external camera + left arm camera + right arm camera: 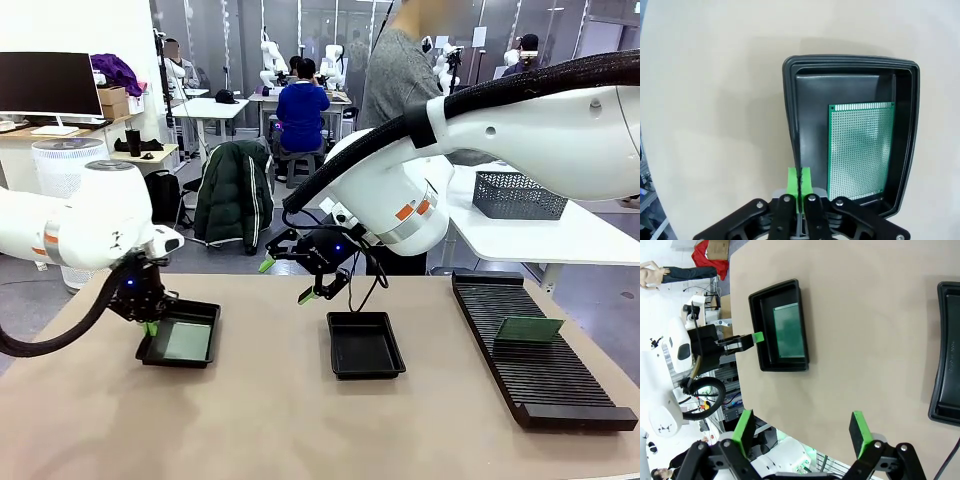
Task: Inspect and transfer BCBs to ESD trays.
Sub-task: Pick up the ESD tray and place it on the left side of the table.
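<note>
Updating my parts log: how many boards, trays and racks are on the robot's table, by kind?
BCBs: 2, one in the left ESD tray, one on the rack
ESD trays: 2, left and middle
Rack: 1
Total: 5

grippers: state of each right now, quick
left gripper: closed, pinching the rim of the left ESD tray
right gripper: open, holding nothing

Left of empty tray (366, 345): we see bare table (270, 400).
Right: ribbed rack (540, 350) blocks.
Above far-left: right gripper (287, 280) hovers.
</note>
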Robot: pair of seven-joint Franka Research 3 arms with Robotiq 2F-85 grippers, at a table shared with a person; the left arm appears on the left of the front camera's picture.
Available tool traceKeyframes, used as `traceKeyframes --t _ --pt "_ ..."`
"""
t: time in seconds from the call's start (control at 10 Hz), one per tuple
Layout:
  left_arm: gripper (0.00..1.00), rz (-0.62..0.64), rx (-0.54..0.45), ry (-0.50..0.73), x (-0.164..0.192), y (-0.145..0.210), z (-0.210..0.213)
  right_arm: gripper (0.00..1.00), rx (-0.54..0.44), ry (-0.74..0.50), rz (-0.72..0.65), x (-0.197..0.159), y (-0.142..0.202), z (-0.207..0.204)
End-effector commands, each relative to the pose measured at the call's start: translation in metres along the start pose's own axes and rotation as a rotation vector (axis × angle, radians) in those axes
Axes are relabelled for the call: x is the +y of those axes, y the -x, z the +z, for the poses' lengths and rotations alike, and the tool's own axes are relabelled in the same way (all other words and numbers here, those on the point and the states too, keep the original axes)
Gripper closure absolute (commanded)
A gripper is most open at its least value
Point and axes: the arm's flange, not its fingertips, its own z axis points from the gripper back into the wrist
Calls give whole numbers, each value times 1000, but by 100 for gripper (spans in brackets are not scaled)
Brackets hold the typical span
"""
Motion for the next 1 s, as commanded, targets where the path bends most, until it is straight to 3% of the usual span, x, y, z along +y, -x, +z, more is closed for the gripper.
traceKeyframes --t 0.0,0.9 --pt "97 -8 3 -1 30 3 -4 0 -1 9 -2 1 1 0" --pt "97 -30 43 35 133 15 -1 0 -1 9 -2 1 1 0"
